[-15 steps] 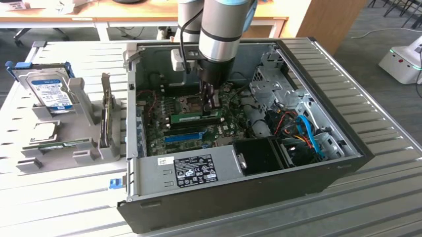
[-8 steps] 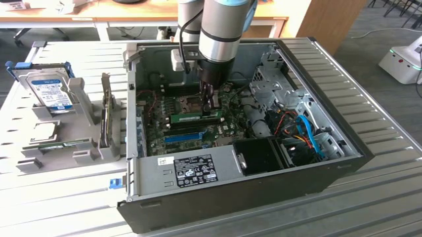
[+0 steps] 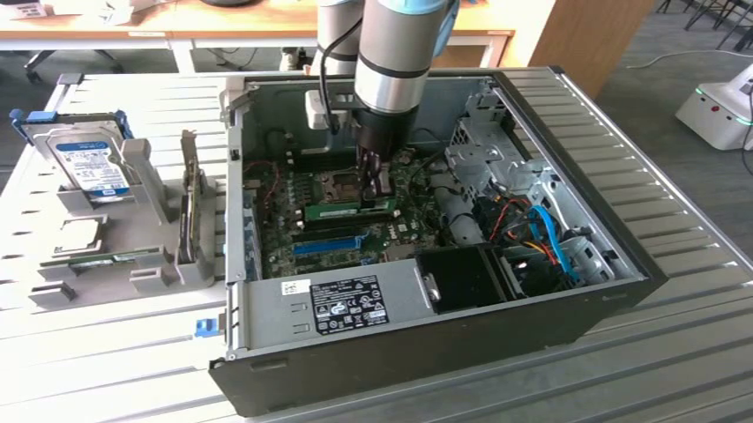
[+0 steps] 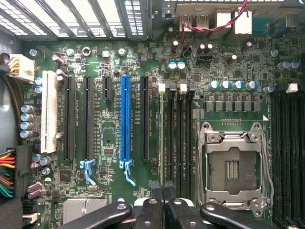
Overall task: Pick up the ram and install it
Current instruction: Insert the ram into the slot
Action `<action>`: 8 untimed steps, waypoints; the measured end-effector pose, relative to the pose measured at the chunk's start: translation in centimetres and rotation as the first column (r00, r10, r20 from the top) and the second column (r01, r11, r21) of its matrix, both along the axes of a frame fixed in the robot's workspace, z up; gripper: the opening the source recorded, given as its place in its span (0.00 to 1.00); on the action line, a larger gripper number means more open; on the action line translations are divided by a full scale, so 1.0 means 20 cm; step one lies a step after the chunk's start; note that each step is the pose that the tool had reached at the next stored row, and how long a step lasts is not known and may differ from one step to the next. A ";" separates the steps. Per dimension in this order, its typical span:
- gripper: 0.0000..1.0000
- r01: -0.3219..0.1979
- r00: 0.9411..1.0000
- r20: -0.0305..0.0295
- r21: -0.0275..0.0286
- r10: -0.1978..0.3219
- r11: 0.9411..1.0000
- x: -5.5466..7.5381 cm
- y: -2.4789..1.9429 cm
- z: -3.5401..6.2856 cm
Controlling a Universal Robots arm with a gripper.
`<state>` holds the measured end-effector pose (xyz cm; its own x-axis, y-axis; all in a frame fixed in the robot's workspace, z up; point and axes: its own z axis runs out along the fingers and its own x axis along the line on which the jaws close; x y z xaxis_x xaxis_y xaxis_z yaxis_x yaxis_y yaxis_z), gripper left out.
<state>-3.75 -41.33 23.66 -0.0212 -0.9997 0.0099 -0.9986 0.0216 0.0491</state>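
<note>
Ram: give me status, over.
Gripper shut on the ram, down inside the computer case. Ram lined up along the black memory slots beside the CPU socket; seating cannot be told. Nothing seen blocking it.

An open computer case (image 3: pixel 471 352) lies on the slatted tabletop (image 3: pixel 659 370), its motherboard (image 4: pixel 200 71) carrying a bright blue expansion slot (image 4: pixel 125 119) and a metal-framed processor socket (image 4: pixel 232 167). At the exterior view's left, a hard drive (image 3: pixel 94 167) sits in a grey rack (image 3: pixel 147 189).
</note>
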 end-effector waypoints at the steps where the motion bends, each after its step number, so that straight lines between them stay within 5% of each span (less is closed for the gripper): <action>1: 0.12 0.000 1.000 0.000 0.000 0.000 1.000 0.00 0.000 -0.002; 8: 0.12 0.000 1.000 0.000 0.000 0.000 1.000 0.00 0.003 -0.006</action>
